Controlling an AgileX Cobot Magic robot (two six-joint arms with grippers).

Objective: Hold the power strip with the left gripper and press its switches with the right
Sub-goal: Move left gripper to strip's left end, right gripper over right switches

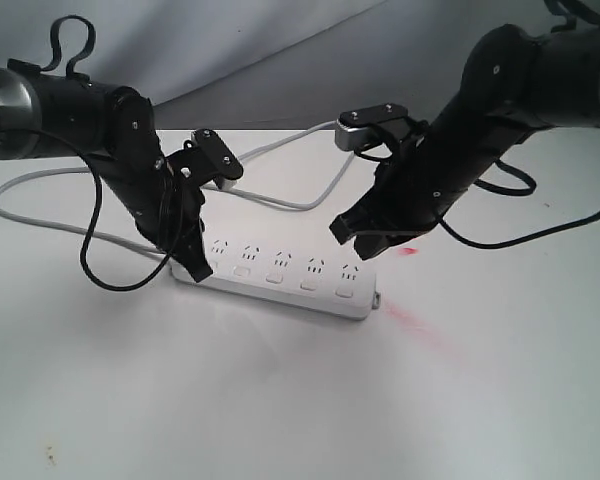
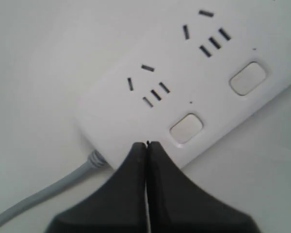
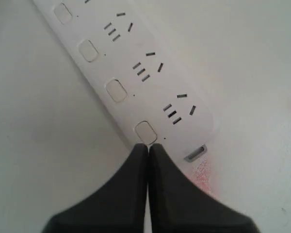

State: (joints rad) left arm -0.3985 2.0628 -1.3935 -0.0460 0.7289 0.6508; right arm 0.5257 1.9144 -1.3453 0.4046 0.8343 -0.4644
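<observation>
The white power strip [image 1: 325, 299] lies flat on the table, its five switches [image 1: 276, 278] in a row along the near side. My left gripper [image 1: 198, 268] is shut, its joined tips resting on the strip's cord end; in the left wrist view the left gripper [image 2: 147, 144] sits beside the first switch [image 2: 186, 128]. The grey cord [image 2: 39, 199] leaves that end. My right gripper [image 1: 362, 246] is shut and hovers over the opposite end. In the right wrist view the right gripper [image 3: 148, 145] meets the edge of the last switch [image 3: 145, 131]; contact cannot be told.
The grey cord [image 1: 280, 200] loops across the table behind the strip. A black cable [image 1: 105, 275] hangs in a loop from the left arm. A pink-red stain [image 1: 415, 322] marks the surface by the strip's right end.
</observation>
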